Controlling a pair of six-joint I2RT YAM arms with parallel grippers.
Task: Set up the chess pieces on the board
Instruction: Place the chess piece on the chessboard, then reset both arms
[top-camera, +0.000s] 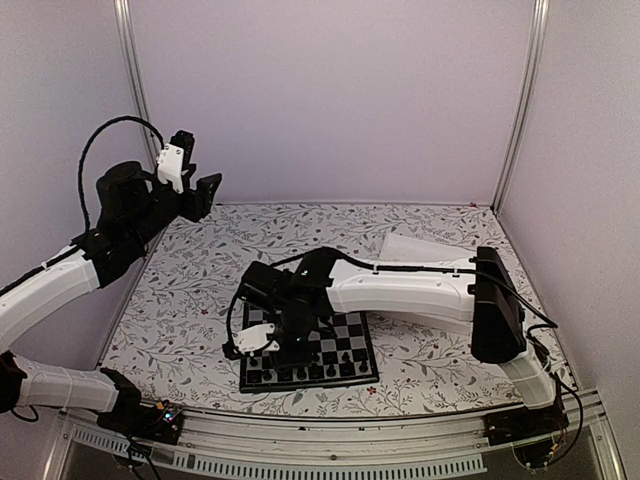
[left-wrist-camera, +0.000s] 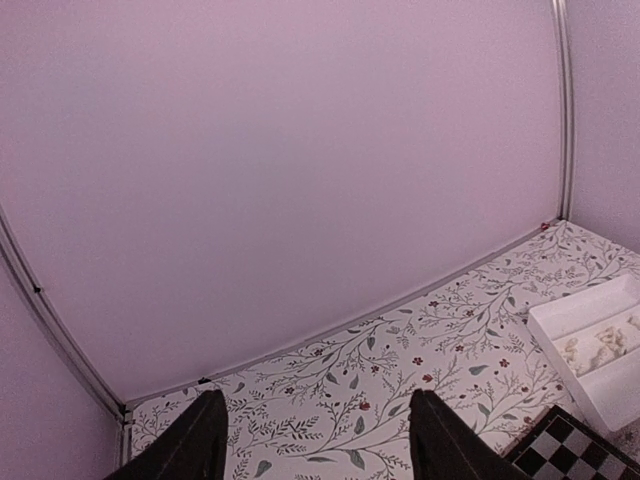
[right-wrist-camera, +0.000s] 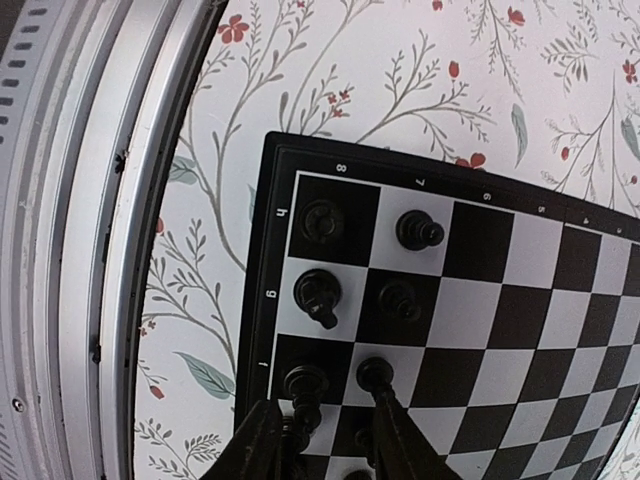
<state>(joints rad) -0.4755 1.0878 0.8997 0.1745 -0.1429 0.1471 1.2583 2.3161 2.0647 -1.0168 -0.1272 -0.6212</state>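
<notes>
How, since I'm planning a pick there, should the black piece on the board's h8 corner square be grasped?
Pinch the corner piece by its round top, descending from straight above. It appears upright, and neighbouring pieces stand on adjacent squares, so a side approach would likely knock them.

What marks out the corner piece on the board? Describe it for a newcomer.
On the floral table lies the chessboard. Go to its corner marked h and 8. The black piece there alone fills the corner square; its neighbours stand one square away.
</notes>
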